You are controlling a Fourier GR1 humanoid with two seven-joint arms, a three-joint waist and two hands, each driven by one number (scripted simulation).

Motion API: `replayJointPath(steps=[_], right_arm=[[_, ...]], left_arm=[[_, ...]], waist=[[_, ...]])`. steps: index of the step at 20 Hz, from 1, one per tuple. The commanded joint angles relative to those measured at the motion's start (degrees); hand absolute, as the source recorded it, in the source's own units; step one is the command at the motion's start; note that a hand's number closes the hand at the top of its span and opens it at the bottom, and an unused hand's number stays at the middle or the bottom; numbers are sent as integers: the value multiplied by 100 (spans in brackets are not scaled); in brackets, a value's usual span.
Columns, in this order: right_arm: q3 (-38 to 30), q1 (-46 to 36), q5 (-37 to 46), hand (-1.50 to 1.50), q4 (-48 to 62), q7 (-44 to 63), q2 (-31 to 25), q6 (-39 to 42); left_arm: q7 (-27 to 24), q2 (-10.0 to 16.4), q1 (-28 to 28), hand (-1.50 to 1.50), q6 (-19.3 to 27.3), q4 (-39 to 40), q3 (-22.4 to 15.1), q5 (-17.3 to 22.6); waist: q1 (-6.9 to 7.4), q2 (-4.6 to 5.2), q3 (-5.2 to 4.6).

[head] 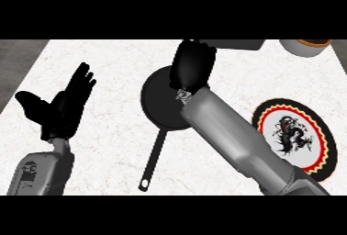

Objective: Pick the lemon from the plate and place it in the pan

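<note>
The black pan (160,103) lies mid-counter, its long handle (152,160) pointing toward me. My right hand (193,62) hangs over the pan's far right part, its back toward me, and the grey forearm (230,133) crosses the pan's right rim. No lemon shows anywhere; it is neither on the plate nor on the bare part of the pan, and whatever lies under the hand is hidden. The round plate (322,151), with a red and black rim and a dragon figure, sits at the right with nothing on it. At the left, my left hand (64,103) rests open, fingers up.
A white cup with a brown inside (308,46) stands at the far right corner. A grey object (237,44) lies at the far edge behind my right hand. The marble counter's left edge (27,69) meets a dark floor.
</note>
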Motion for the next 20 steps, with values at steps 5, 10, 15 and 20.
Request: replayJointPath(steps=[5, 10, 15, 20], right_arm=[[50, 458, -379, 150, 1141, 26, 67, -2038], [-342, 407, -940, 150, 1636, 32, 68, -2121], [-613, 921, -1638, -150, 1724, -274, 68, -2735], [-340, 691, -2218, -150, 2130, -700, 69, -3392]], left_arm=[[7, -49, 260, 0, -71, -181, -48, 54], [114, 21, 78, 0, -48, -247, 22, 71], [82, -7, 254, 0, 1, -288, 31, 37], [-70, -130, 249, 0, -19, -239, -123, -49]], waist=[[-3, 31, 7], [-31, 23, 11], [-51, 7, 14], [34, 32, 12]])
